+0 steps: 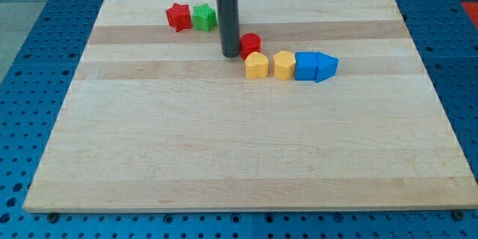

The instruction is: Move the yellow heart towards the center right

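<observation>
The yellow heart lies on the wooden board, a little above the view's middle. It nearly touches a yellow hexagon on its right. My tip rests on the board just up and left of the heart, apart from it. It stands against the left side of a red round block.
A blue cube and a blue triangle continue the row to the right of the hexagon, all touching. A red star and a green star sit side by side near the board's top edge, left of the rod.
</observation>
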{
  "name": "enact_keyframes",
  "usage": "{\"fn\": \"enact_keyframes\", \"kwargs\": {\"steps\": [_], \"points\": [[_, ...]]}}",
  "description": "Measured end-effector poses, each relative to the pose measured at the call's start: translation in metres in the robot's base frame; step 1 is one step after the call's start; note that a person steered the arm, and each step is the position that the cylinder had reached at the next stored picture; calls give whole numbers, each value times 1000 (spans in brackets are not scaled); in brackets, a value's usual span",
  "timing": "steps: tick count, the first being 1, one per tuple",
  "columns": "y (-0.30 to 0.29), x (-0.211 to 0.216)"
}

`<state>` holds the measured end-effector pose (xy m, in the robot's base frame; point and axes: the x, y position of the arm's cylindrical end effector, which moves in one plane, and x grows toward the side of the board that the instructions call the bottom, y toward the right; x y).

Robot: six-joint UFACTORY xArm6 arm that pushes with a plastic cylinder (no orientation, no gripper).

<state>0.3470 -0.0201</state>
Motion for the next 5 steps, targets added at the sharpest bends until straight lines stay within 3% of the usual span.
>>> {"fn": "enact_keyframes", "kwargs": {"steps": [5], "points": [[147,-4]]}}
